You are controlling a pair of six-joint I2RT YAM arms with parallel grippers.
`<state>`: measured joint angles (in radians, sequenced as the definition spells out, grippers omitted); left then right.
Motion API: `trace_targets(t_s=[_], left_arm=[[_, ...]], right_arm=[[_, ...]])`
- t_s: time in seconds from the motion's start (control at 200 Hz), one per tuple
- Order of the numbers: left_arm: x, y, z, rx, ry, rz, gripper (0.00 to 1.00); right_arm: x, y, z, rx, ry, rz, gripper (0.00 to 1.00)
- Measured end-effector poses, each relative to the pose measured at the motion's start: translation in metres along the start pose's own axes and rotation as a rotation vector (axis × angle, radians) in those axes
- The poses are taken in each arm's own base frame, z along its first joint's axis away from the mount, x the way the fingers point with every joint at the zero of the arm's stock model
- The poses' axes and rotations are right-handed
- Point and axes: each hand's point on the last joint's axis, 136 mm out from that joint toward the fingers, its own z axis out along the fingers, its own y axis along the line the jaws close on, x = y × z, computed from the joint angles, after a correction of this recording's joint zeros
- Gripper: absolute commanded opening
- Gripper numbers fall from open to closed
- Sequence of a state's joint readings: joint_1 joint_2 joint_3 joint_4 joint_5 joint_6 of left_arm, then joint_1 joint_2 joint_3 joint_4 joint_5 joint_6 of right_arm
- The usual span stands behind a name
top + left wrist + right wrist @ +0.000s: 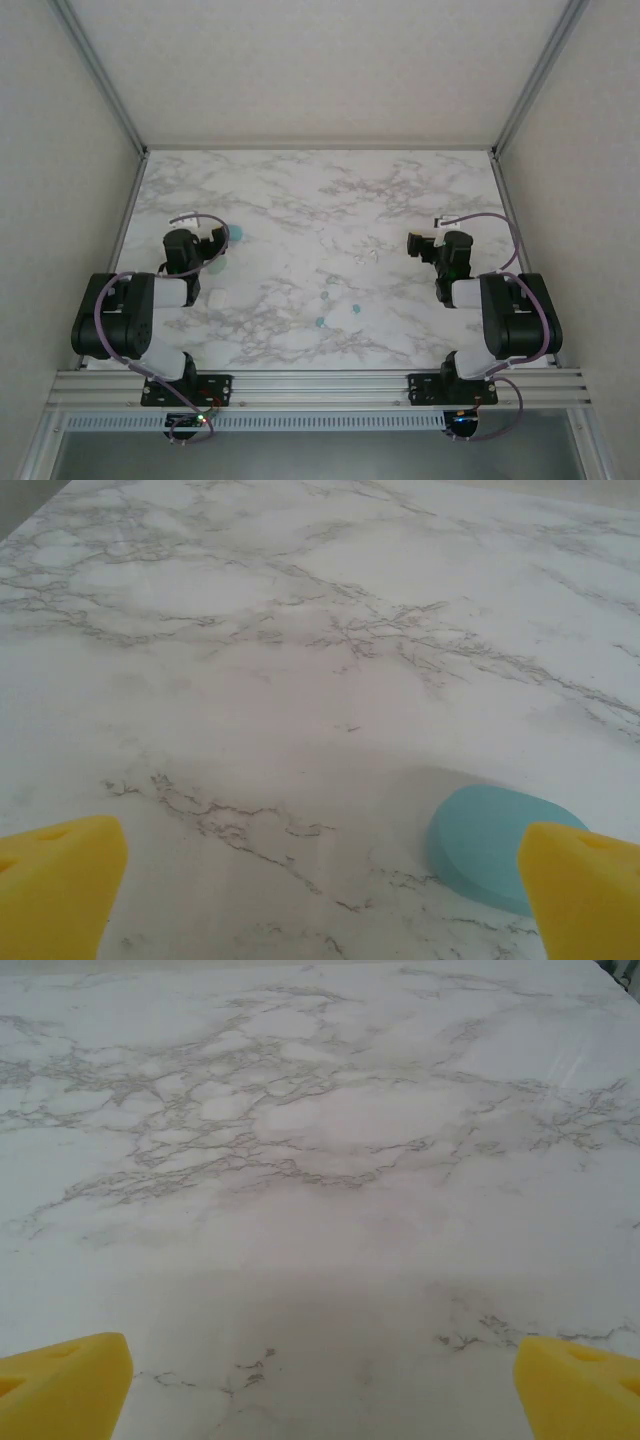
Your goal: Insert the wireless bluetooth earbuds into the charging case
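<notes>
We judge the task barely begun, with nothing held. Our left claw (320, 895) gapes wide, empty, the teal case (485, 845) lying just beside one finger. Our right claw (320, 1390) is equally spread over bare surface (320, 1160), well right of that case. The earbuds (320, 323) lie scattered right of the teal case, toward the arm bases. Next comes a fine pinch on one bud.

Soft, even light; faint shadows on the table (300, 200); wrist views slightly hazy.
</notes>
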<state>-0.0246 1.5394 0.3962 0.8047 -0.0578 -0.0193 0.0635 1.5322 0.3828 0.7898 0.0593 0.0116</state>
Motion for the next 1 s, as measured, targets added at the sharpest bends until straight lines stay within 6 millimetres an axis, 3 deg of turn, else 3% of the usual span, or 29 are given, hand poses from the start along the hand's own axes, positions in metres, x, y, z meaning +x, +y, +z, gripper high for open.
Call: trace_targets(t_s=[0.871, 0.941, 1.001], left_arm=[[0.000, 0.001, -0.001, -0.006, 0.012, 0.001, 1.00], [-0.007, 0.002, -0.004, -0.018, 0.025, -0.004, 1.00], [-0.024, 0.002, -0.009, -0.026, 0.020, -0.017, 1.00]], right_arm=[[0.000, 0.001, 0.000, -0.004, 0.008, -0.001, 0.99], [-0.002, 0.001, 0.001, -0.006, 0.040, -0.001, 0.99], [-0.015, 0.002, 0.000, -0.007, 0.056, 0.005, 0.99]])
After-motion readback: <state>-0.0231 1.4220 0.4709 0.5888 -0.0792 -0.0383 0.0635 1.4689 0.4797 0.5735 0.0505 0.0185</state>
